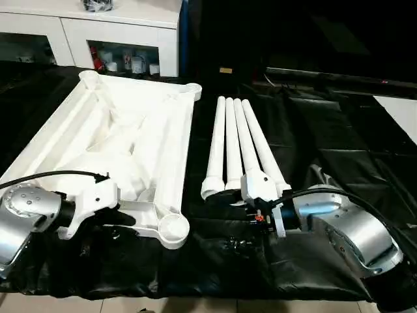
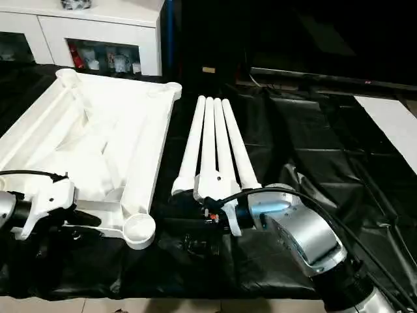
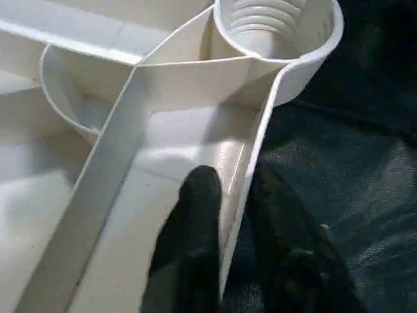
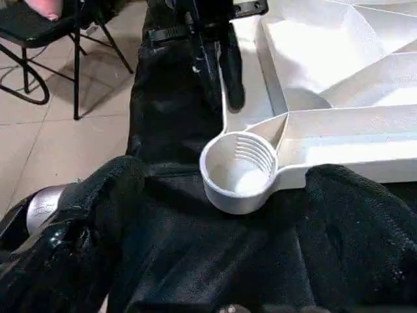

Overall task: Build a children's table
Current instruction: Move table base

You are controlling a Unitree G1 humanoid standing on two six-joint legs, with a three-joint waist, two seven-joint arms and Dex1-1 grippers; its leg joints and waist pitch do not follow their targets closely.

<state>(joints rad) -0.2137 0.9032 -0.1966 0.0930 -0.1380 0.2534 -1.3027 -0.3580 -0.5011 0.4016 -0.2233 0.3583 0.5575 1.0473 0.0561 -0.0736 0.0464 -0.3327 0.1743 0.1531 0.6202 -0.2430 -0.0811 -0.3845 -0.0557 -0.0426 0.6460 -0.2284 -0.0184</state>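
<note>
The children's table lies in parts on a black cloth. Its white top [image 1: 130, 130] is upside down with the ribbed underside up, and a round corner socket [image 1: 173, 228] faces me. Four white legs [image 1: 238, 137] lie side by side just right of the top, flared ends toward me. My left gripper [image 3: 234, 195] straddles the top's near rim wall [image 3: 251, 163] beside that socket, one finger inside and one outside, shut on the wall. My right gripper [image 1: 238, 222] hovers low by the legs' flared ends, pointing at the socket [image 4: 238, 169], holding nothing.
A white cabinet [image 1: 124, 26] stands behind the table top. The black cloth [image 1: 326, 143] covers the work surface, and a white panel [image 1: 401, 111] sits at its far right. Tiled floor [image 1: 195, 305] runs along the near edge. A black chair [image 4: 39, 39] stands on the floor.
</note>
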